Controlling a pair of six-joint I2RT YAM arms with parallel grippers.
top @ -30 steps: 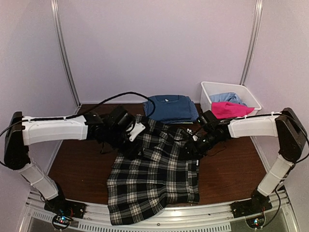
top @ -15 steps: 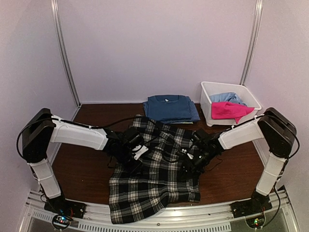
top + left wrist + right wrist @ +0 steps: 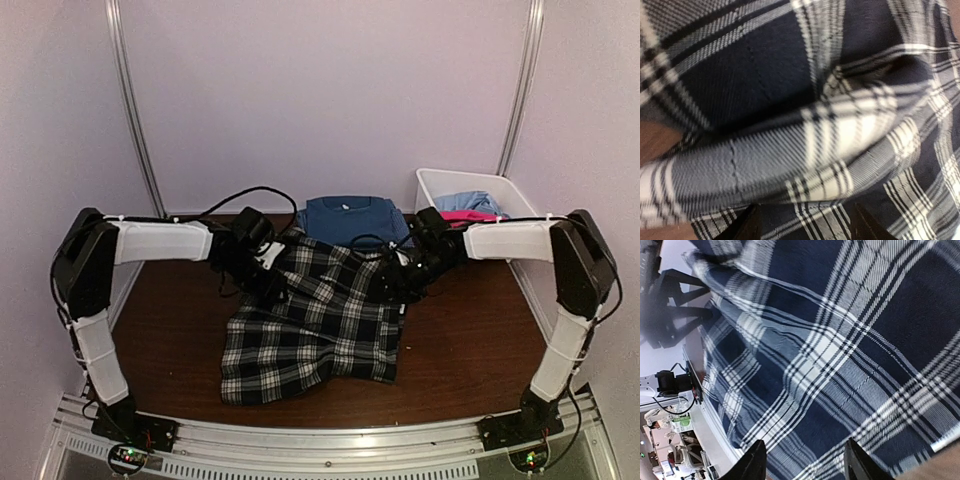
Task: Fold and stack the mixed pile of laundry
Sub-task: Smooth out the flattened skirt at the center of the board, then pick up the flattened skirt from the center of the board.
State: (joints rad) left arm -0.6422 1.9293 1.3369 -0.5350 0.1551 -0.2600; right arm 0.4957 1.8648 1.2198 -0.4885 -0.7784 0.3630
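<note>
Left gripper (image 3: 262, 274): it sat low over the middle of the left side of the plaid shirt (image 3: 318, 335). In the left wrist view its fingers (image 3: 747, 229) stood partly apart, with a bunched fold of plaid just beyond them and nothing visibly pinched.
Plaid shirt: it lay spread on the table (image 3: 160, 330) between the two arms. Its far edge was rumpled by the grippers and its near edge was flatter, toward the arm bases.
Dark blue T-shirt (image 3: 350, 222): it lay folded at the back of the table, just behind the plaid shirt's far edge.
Right gripper (image 3: 397, 285): it was down on the far-right corner of the plaid shirt. Its fingers (image 3: 756, 462) were also partly apart, with flat cloth filling the gap and no hold that could be seen.
Bin (image 3: 428, 205): it stood at the far right, well apart from the shirt, and held the pink piece (image 3: 468, 214) and the pale blue piece (image 3: 470, 200).
Key relation: the bulk of the shirt lay nearward of both grippers, and its long axis seemed to run far to near. Each arm was close to its own side of the shirt, so neither was clearly the nearer one. A fold would probably bring that far edge toward the bases.
Top view only: the shirt's outline, both arms, the T-shirt and the bin.
Wrist views only: the gap between the fingers and the creases in the cloth. Neither showed the shirt's edges well.
</note>
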